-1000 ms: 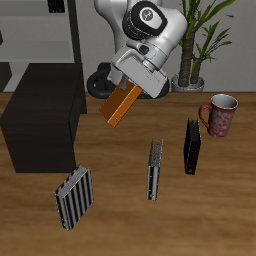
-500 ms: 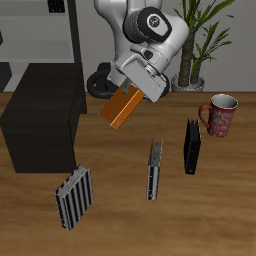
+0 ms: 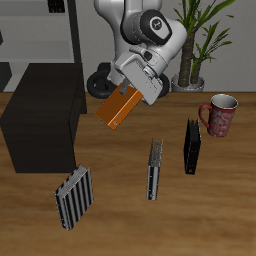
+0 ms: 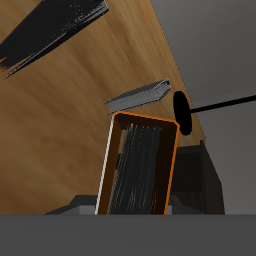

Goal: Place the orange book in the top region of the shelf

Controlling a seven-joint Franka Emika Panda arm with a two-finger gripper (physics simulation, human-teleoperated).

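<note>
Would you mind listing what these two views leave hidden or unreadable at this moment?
- Gripper fingertips: exterior view, behind the wrist housing and the orange book; the contact itself is unseen.
- Shelf: exterior view, open side turned mostly away; only partly seen in the wrist view, behind the orange book.
- Orange book's gripped end: wrist view, cut off by the gripper body.
- Mug pattern: exterior view, too small to read.

The arm (image 3: 140,25) is built of rounded, glossy white-grey segments with smooth casings. A round black joint cap, ringed in pale grey, is set on the segment above the gripper (image 3: 118,93). The gripper body is a pale grey rectangular block. Light grey fingers (image 3: 99,80) are fitted beneath it. No cables or screws can be made out.
</note>
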